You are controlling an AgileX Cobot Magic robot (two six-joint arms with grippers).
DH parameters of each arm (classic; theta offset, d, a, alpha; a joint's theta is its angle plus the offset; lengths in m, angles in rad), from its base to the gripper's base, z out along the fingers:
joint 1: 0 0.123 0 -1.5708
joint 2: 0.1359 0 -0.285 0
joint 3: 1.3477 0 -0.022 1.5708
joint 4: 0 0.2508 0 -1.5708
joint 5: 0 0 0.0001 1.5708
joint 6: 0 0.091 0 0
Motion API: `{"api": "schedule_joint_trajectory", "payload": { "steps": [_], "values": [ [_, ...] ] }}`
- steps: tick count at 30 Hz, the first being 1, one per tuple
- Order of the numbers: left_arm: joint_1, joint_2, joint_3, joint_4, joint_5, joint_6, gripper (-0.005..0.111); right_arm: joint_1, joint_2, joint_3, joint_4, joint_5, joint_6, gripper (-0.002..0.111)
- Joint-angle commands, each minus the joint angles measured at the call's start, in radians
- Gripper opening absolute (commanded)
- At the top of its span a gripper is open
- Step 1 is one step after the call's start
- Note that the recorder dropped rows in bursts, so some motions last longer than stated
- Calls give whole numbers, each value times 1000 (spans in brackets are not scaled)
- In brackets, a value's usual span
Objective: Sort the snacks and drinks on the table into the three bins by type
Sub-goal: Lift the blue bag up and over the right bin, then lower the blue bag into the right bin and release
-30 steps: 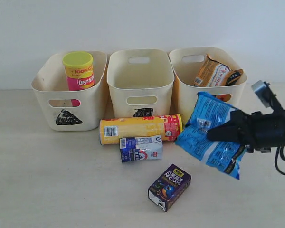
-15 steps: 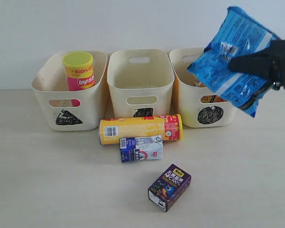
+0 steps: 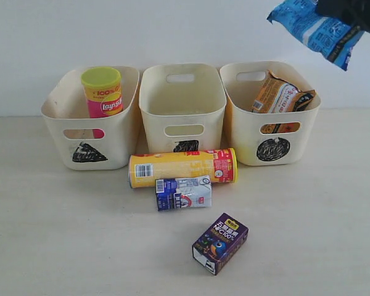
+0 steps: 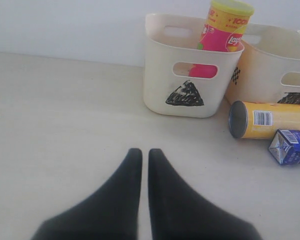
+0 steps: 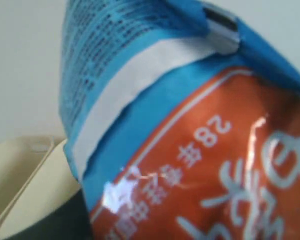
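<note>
exterior view: blue bag held high by the right gripper

exterior view shows the right gripper [image 3: 336, 8] at the top right edge, partly closed on the blue bag [image 3: 314, 28], which hangs in the air above and to the right of the circle bin [image 3: 246, 142]. in the right wrist view the bag fills the picture and hides the jaws. the left gripper [image 4: 141, 152] is fully closed and holds nothing, over bare table [image 4: 55, 125] near the triangle bin [image 3: 61, 145].

the orange bag [image 3: 280, 95] leans inside the circle bin. the pink tube [image 3: 103, 92] stands in the triangle bin. the square bin [image 3: 154, 123] stands between them, walls nearly touching. the yellow-orange tube [image 3: 182, 166] lies on its side just before the square bin, the white and blue carton [image 3: 183, 192] against it. the dark purple carton [image 3: 220, 242] lies apart, with bare table on either side.
</note>
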Motion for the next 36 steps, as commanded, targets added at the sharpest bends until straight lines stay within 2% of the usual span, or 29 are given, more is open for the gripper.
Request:
{"api": "schedule_joint_trajectory", "payload": {
  "steps": [1, 10, 20, 22, 24, 29, 31, 36],
  "values": [
    [1, -3, -3, -4, -13, -8, 4, 102, 71, -94, 3, -246, -85, 0],
    [1, -3, -3, -4, -13, -8, 4, 141, 321, -278, 3, -257, -95, 0],
    [1, -3, -3, -4, -13, -8, 4, 141, 483, -348, 11, -245, -40, 1],
    [1, -3, -3, -4, -13, -8, 4, 141, 500, -348, 11, -242, -24, 9],
    [1, -3, -3, -4, -13, -8, 4, 141, 517, -348, 11, -236, -11, 23],
    [1, -3, -3, -4, -13, -8, 4, 141, 529, -348, 11, -229, 22, 67],
    [1, -3, -3, -4, -13, -8, 4, 141, 527, -348, 11, -229, 37, 75],
    [1, -3, -3, -4, -13, -8, 4, 141, 491, -348, 9, -231, 37, 76]
  ]
}}
